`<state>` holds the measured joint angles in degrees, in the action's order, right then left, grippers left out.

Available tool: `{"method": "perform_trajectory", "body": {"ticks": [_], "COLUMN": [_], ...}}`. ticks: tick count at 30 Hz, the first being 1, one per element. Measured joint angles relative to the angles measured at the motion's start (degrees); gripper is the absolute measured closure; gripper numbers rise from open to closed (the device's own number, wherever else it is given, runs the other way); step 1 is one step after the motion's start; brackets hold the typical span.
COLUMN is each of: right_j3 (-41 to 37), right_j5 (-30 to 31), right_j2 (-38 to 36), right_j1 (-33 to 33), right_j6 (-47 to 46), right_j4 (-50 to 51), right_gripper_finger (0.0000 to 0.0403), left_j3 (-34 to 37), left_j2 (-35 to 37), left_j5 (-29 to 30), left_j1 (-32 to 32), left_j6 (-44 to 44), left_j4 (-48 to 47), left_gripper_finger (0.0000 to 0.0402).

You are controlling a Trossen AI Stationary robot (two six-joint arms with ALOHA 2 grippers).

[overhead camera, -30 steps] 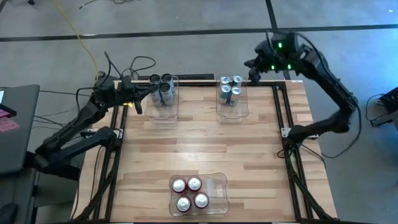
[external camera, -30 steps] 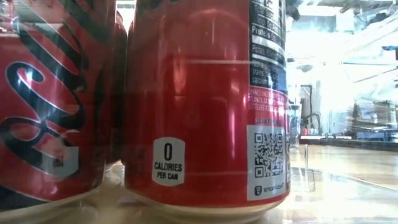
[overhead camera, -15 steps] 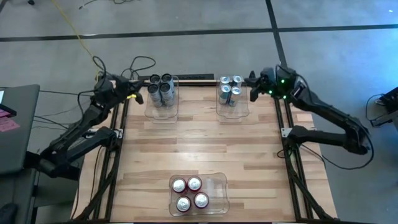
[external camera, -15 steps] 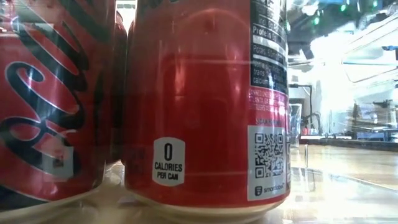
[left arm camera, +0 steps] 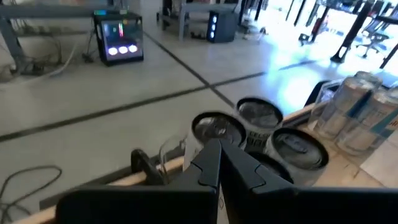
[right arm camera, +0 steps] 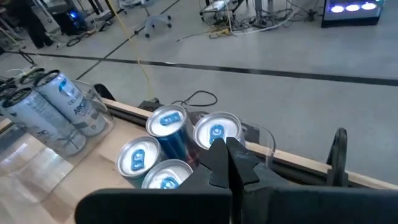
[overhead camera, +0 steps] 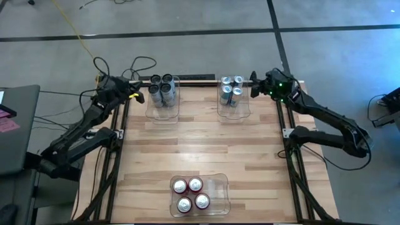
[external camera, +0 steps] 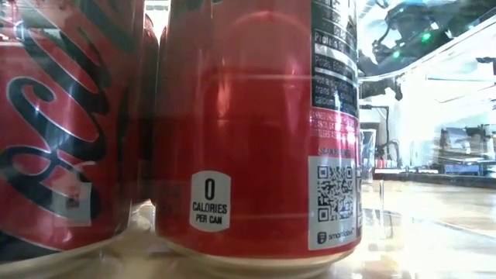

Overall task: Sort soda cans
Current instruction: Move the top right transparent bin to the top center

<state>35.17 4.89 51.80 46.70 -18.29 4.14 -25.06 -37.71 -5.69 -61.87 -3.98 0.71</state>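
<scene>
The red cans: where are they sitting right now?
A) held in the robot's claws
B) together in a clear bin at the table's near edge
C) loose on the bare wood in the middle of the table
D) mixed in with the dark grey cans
B: the high view shows four red cans grouped inside one clear bin at the near edge, apart from the other two bins.
</scene>
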Motion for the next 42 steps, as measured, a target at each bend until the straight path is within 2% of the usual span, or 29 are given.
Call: {"method": "perform_trajectory", "body": {"ticks": [3,7,11,15,18,22,29,33,38,42], "right_j3": [-0.1,-0.1,-0.1,-0.1,-0.1,-0.1,-0.1,-0.1,-0.1,-0.1], "right_j5": [0.0,0.1,4.7,9.5,10.3,10.3,10.4,10.4,10.3,7.9], "right_j2": [0.0,0.0,0.0,0.0,0.0,1.6,14.6,19.1,21.3,23.4], "right_j1": [0.0,0.0,0.0,0.0,0.0,-0.1,2.7,4.5,6.0,5.7], "right_j6": [-0.2,-0.4,-1.4,-1.9,-2.8,-3.7,-5.4,-5.8,-6.8,-7.6], "right_j4": [0.0,-0.2,1.5,5.6,7.0,6.0,4.5,2.6,2.8,2.6], "right_gripper_finger": [0.0403,0.0403,0.0403,0.0403,0.0403,0.0403,0.0403,0.0403,0.0403,0.0403], "left_j3": [0.0,0.0,0.0,0.0,0.0,0.0,0.0,0.0,0.0,0.0], "left_j2": [-2.7,-7.5,-11.5,-13.4,-14.3,-16.0,-17.2,-14.8,-11.1,-8.1], "left_j5": [0.7,6.0,12.3,14.7,11.9,3.3,-4.8,-5.0,-5.0,-4.9], "left_j1": [0.0,0.9,3.3,3.8,3.5,3.1,3.3,3.3,2.0,1.3], "left_j6": [-1.6,-4.0,-5.1,-4.6,-4.8,-4.9,-4.8,-4.4,-3.3,-2.7], "left_j4": [-0.2,1.8,5.2,6.0,6.2,7.2,11.2,12.1,11.6,11.6], "left_gripper_finger": [0.0401,0.0401,0.0401,0.0401,0.0401,0.0401,0.0401,0.0401,0.0401,0.0401]}}
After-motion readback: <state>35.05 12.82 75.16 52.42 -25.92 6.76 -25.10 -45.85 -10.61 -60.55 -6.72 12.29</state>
